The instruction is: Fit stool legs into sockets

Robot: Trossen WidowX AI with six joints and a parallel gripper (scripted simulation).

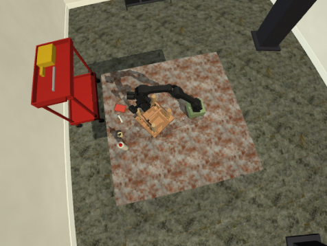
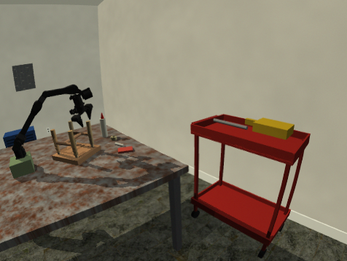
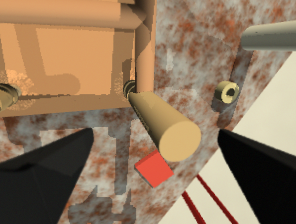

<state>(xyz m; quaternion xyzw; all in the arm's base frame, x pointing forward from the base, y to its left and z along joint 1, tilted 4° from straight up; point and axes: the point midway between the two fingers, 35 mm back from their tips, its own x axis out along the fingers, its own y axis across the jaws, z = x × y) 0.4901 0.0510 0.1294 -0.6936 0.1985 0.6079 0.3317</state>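
Note:
The wooden stool lies upside down on the table, its seat (image 1: 165, 123) (image 2: 67, 157) (image 3: 75, 55) flat. Four legs stand up from it, joined by rungs. In the top and exterior views they show as the left back leg (image 1: 153, 99) (image 2: 89, 133) and others (image 1: 168, 110) (image 1: 154, 127) (image 2: 55, 141). My gripper (image 1: 142, 102) (image 2: 80, 117) (image 3: 156, 134) is open and empty. It hangs just above the top of one corner leg (image 3: 172, 135), whose round end shows between the two dark fingers in the wrist view. The fingers stand apart from that leg.
A red block (image 1: 119, 108) (image 2: 125, 149) (image 3: 154, 169), a small ring (image 1: 119, 134) (image 3: 228, 92) and a white bottle (image 1: 122, 145) (image 2: 103, 125) lie left of the stool. The arm's green base (image 1: 196, 110) (image 2: 22, 165) stands on the table. A red cart (image 2: 251, 142) stands beside it.

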